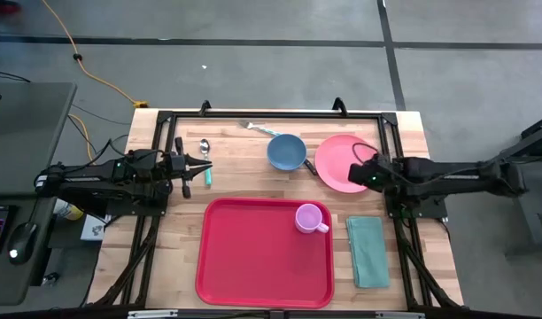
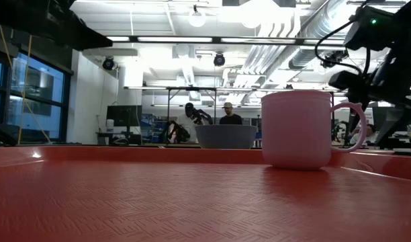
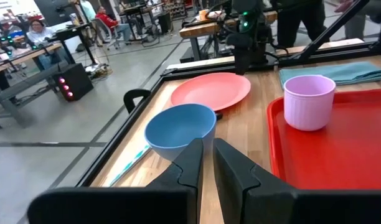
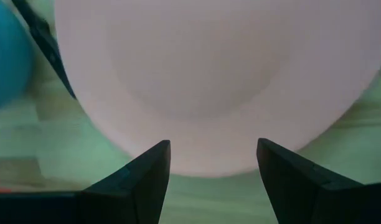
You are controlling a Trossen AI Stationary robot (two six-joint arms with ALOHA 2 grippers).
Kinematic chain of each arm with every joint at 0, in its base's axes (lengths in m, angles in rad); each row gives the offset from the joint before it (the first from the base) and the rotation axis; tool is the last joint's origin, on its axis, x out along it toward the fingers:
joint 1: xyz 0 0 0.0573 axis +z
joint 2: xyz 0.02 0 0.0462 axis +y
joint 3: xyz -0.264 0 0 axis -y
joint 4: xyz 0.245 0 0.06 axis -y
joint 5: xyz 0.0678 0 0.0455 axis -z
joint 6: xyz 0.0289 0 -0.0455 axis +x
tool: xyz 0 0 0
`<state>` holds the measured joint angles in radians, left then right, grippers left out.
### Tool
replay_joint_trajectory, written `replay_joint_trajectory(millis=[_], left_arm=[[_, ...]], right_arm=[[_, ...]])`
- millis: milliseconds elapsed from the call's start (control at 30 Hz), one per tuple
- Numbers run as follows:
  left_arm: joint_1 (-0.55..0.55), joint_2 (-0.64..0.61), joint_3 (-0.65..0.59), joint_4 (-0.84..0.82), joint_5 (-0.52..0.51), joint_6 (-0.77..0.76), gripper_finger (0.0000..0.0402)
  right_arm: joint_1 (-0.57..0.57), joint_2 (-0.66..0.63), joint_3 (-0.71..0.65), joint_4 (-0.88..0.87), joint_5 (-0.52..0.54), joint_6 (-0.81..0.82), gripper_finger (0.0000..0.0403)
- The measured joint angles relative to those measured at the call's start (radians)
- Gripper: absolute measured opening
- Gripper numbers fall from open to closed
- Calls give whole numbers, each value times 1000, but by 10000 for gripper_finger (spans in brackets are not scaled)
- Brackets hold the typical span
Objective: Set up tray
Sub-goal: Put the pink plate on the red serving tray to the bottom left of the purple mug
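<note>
Right gripper (image 1: 354,174) hovers over plate (image 1: 337,159)

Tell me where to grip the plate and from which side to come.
Grip the plate at its rim nearest the right gripper, coming down from above. It lies flat on the table, so only the thin raised edge offers a hold. The right wrist view shows the open fingers still above that edge. The far side is crowded by the bowl, so it is probably a worse approach.
</note>
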<state>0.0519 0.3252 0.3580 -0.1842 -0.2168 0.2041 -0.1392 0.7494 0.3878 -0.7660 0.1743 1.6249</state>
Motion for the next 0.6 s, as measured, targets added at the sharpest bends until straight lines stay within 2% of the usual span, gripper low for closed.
replay_joint_trajectory(millis=[167,267,600], left_arm=[[0,0,0,-1,1,0,67],[0,0,0,-1,2,0,67],[0,0,0,-3,3,9,67]], right_arm=[[80,113,41,37,-22,-11,218],[128,162,83,26,-33,-73,218],[214,304,184,-137,0,-470,218]])
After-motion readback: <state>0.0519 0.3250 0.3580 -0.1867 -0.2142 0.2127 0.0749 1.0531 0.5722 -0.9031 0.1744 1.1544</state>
